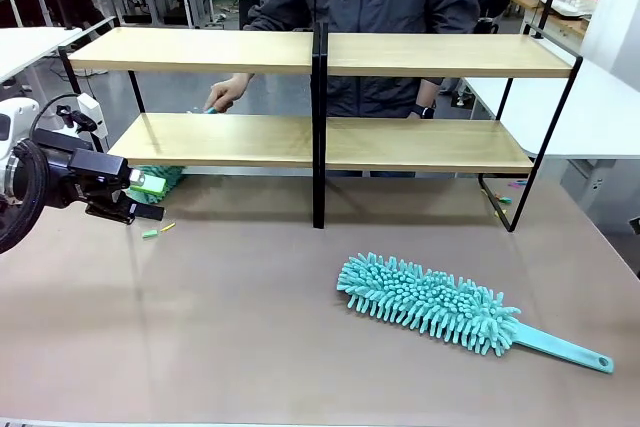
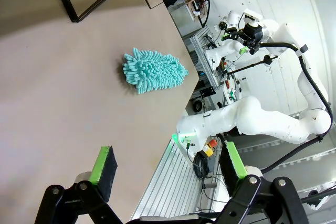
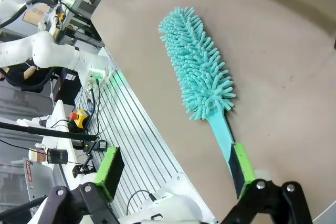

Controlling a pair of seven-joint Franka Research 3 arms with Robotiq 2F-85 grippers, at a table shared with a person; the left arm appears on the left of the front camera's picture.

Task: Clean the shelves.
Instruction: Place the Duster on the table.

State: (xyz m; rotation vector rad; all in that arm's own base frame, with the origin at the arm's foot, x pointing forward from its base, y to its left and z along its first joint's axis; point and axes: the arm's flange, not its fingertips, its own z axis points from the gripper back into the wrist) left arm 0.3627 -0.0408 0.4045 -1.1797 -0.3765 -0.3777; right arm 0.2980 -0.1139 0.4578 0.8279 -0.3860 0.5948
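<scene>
The shelves (image 1: 320, 142), a two-tier wood rack w/ black frame, stand at the table's (image 1: 220, 317) far side. A person behind reaches a hand (image 1: 226, 94) over the lower board's left end. A teal duster (image 1: 440, 305) lies on the table front-right, well apart from the rack; small green scraps (image 1: 155, 231) lie near the left gripper (image 1: 140, 197), its jaws wide, nothing held. Right gripper (image 3: 176, 174) hangs over the duster's handle, jaws wide, not gripping it.

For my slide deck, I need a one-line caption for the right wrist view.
Open right pincer above the teal duster, one green pad over its handle, on the brown tabletop.
</scene>
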